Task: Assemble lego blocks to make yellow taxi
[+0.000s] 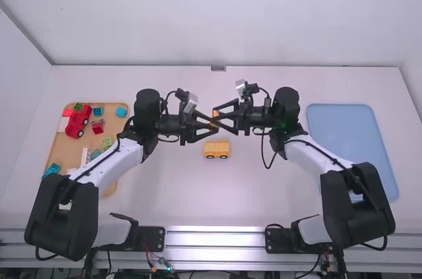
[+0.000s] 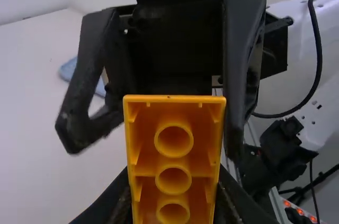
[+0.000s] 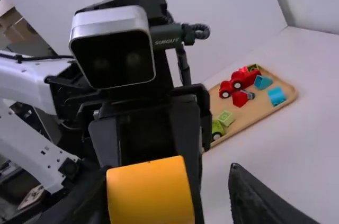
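Note:
In the high view my left gripper (image 1: 210,125) and right gripper (image 1: 219,115) meet above mid-table around a small yellow-orange block (image 1: 215,118). My left gripper (image 2: 174,195) is shut on this block (image 2: 175,163), whose hollow underside with round tubes faces the left wrist camera. The block (image 3: 151,192) lies between the parted fingers of my right gripper (image 3: 169,189), with a gap on one side. Below them on the table stands a yellow vehicle body (image 1: 216,149) with dark wheels.
A wooden tray (image 1: 60,150) at the left holds a red car (image 1: 78,121) and several red, blue and green blocks. A blue tray (image 1: 349,127) lies at the right. Both forearms reach inward over the table.

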You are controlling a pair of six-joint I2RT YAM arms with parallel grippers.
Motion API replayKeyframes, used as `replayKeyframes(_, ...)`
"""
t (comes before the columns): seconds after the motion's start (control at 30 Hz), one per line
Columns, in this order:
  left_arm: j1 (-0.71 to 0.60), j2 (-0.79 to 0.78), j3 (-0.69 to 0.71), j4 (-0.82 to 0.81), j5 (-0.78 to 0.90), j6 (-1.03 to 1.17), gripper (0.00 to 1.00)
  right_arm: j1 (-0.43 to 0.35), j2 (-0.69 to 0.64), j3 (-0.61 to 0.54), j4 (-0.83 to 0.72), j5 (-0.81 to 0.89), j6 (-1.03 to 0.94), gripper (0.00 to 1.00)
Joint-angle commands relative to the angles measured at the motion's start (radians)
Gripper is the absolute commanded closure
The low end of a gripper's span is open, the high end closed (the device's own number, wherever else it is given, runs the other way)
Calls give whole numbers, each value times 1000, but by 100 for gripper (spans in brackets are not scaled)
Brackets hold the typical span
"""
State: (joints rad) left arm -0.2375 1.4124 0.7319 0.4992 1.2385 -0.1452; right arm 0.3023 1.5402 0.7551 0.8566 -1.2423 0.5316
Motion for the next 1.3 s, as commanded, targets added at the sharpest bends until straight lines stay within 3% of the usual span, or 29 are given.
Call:
replayKeyframes(0.0,2,-2,-4,15,51,11,98,10,-8,30,2,8,-8,51)
replayKeyframes(0.07,2,-2,-4,15,43,12,98,13,-8,30,2,8,-8,56)
replayKeyframes(0.33,2,-2,-4,14,-1,12,98,-16,-8,30,10,-18,-4,59)
replayKeyframes(0.8,2,-2,-4,62,-1,-22,97,-2,-8,30,56,-74,-4,75)
replayKeyframes(0.83,2,-2,-4,61,-1,-22,93,-2,-8,30,56,-74,-5,78)
replayKeyframes(0.9,2,-2,-4,62,-1,-22,74,-2,-8,30,64,-74,-4,81)
replayKeyframes(1.0,2,-2,-4,58,-1,-22,8,-2,-9,30,94,-60,-4,87)
replayKeyframes(1.03,2,-2,-4,59,-2,-22,1,-2,-9,30,108,-48,-4,87)
replayKeyframes(1.17,2,-2,-4,59,-2,-13,1,-29,-9,30,131,38,-8,88)
replayKeyframes(1.27,2,-2,-4,60,-99,-14,1,-68,-9,30,114,109,-37,88)
